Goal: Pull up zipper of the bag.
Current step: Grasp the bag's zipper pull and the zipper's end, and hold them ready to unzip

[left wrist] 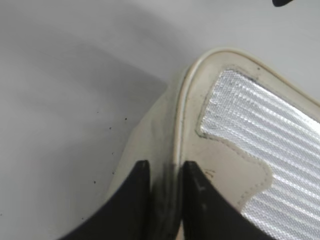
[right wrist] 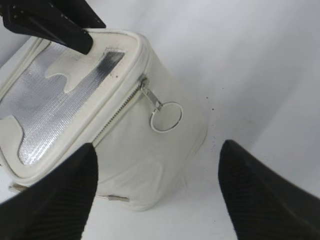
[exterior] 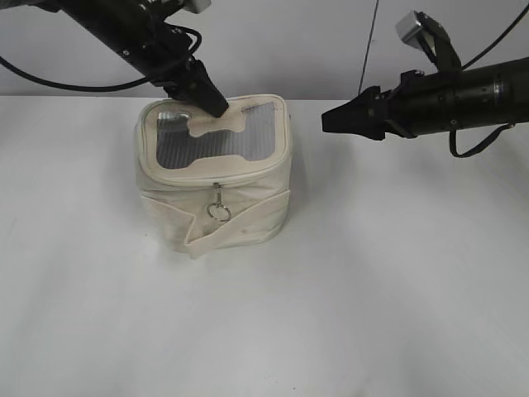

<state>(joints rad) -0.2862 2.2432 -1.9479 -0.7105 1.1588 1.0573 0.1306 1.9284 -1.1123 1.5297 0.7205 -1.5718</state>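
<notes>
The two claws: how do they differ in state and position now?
The left claw is shut on the bag's back lid rim; the right claw is open, holding nothing. The left touches the bag; the right hangs beside it, apart. Both have black fingers.

A lab-like test bench: bare white table (exterior: 397,298), plain wall (exterior: 289,41), cabled robot arms.

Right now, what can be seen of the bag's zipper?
The zipper is a thin cream track with fine metal teeth under the lid rim of the bag. One silver ring pull shows: it hangs at the front, in view of the right gripper, which is open and apart from it. The left gripper pinches the rim at the back.
</notes>
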